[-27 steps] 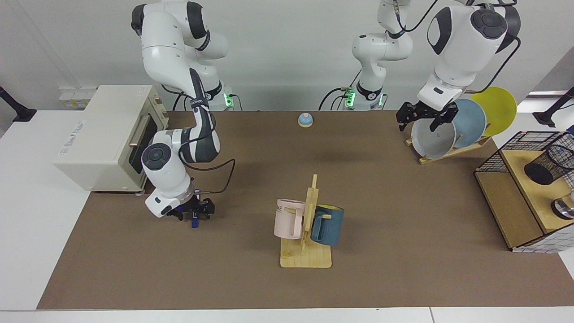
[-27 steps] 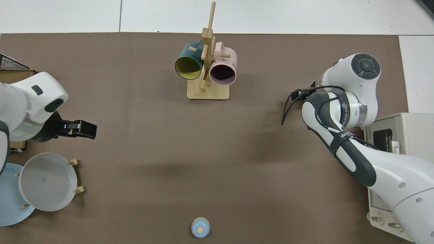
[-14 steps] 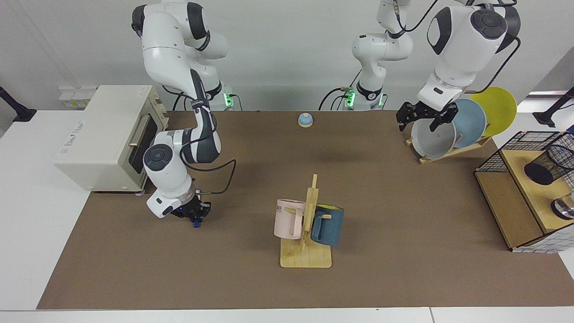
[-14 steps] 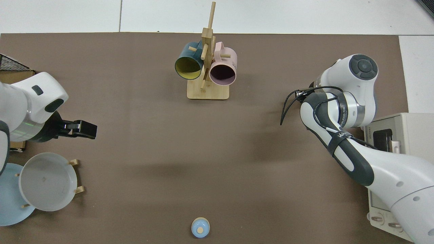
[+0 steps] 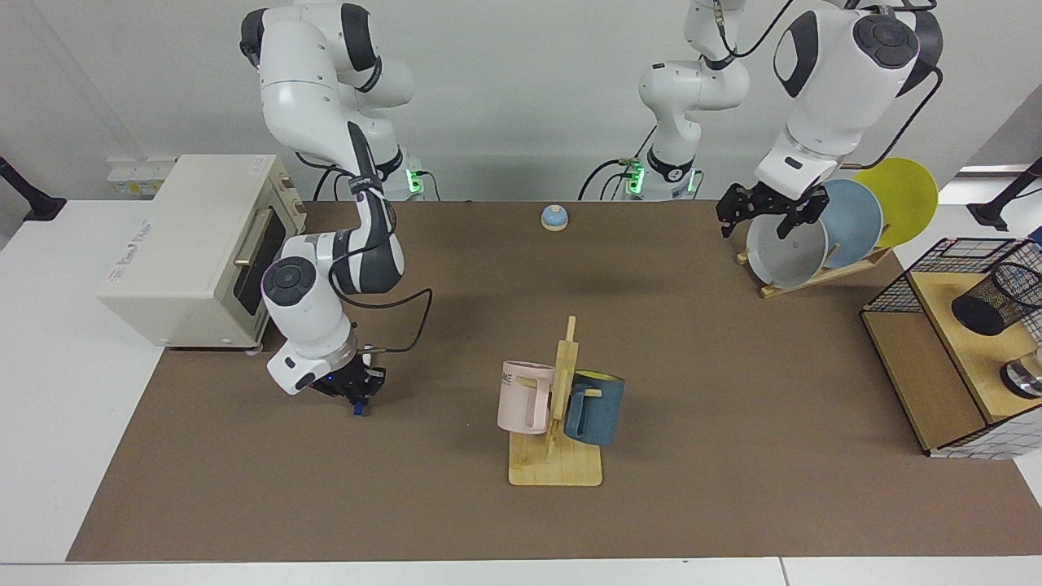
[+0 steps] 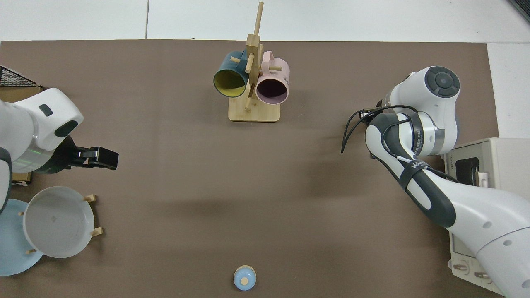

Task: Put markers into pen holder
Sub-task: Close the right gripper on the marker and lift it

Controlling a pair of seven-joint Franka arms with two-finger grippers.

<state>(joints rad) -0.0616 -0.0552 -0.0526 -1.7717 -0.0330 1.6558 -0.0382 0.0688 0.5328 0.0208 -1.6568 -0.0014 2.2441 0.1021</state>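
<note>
— What has shifted since a second ago?

— The right gripper (image 5: 356,391) has been carried level over the brown mat, a little toward the mug rack; its fingers, spread before, are now closed on the marker (image 5: 356,404). The left gripper (image 5: 763,213) has hardly been moved.

— How is the scene laid out, from the biggest thing down?

— The brown mat (image 5: 456,505) is spread over the table. The toaster oven (image 5: 191,244) is set at its edge beside the right arm. The wire basket with wooden shelves (image 5: 936,358) is placed at the opposite end, and the pen holder (image 5: 997,301) is seen lying tilted on its upper shelf, well apart from the marker. The plate rack (image 5: 822,268) with its bowl and plates is found near the left arm's base. The mug rack (image 5: 558,423) is stood mid-table. A small blue bell (image 5: 554,217) is placed at the far edge.

— And the marker?

— Only its blue end is shown, pointing down below the right gripper's fingers, just above the mat. In the top view it is hidden by the arm.

— The left gripper?

— It is held high in front of the grey bowl (image 5: 785,248), fingers apart, nothing between them; the arm waits.
</note>
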